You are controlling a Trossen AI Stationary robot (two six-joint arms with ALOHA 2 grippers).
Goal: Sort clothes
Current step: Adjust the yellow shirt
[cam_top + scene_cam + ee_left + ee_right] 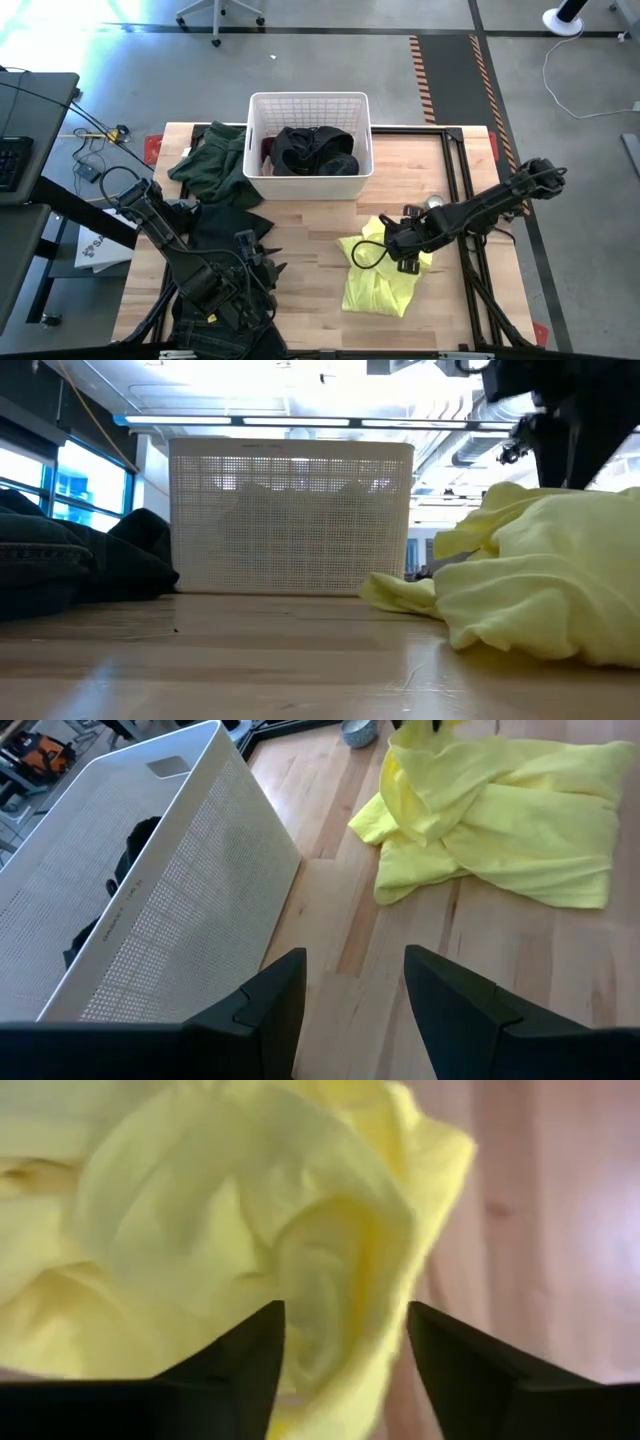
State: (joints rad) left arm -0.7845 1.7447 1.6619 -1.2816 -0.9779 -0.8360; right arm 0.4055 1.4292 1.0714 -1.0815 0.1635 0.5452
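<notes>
One yellow shirt (385, 280) lies crumpled in soft folds on the wooden table (310, 235), in front of and to the right of one white plastic basket (309, 147) with lattice sides. Inside the basket sits a black garment (315, 150) with a maroon piece (267, 150) at its left edge. One dark green garment (215, 165) is heaped just left of the basket, and dark jeans (225, 235) lie in front of that. The right gripper (397, 250) hovers over the shirt, fingers apart, holding nothing. The left gripper (350, 1010), to the left of the shirt, also has its fingers apart and empty.
</notes>
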